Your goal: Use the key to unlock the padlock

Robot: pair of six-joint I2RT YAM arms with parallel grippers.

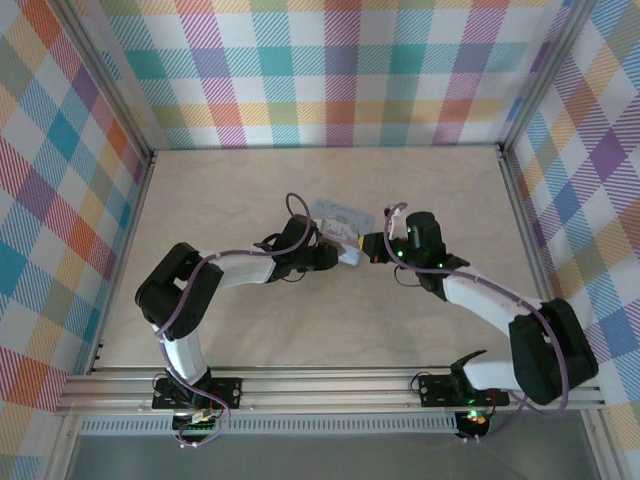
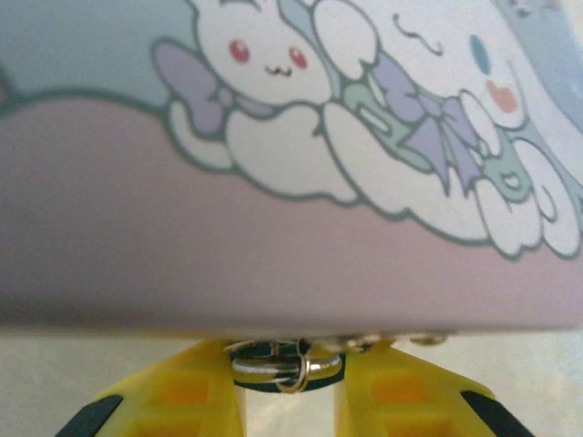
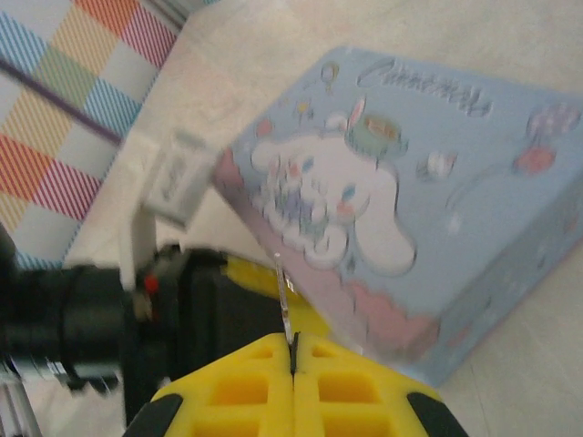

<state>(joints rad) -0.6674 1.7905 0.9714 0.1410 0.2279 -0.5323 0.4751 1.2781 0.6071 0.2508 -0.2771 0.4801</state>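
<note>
Left wrist view: one tiny dark blue-green padlock (image 2: 273, 366) with a silver shackle sits just under the edge of one pale blue cartoon-printed tin (image 2: 273, 246). The left gripper (image 2: 287, 393) is nearly closed and nips the padlock between its two yellow fingers (image 2: 182, 401). Right wrist view: the right gripper (image 3: 293, 353) is fully closed. It pinches one thin metal key (image 3: 285, 305) upright, just beside the tin.

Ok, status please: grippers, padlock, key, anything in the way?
Left gripper shut on padlock. Right gripper shut on key. Cartoon tin crowds the padlock.
</note>
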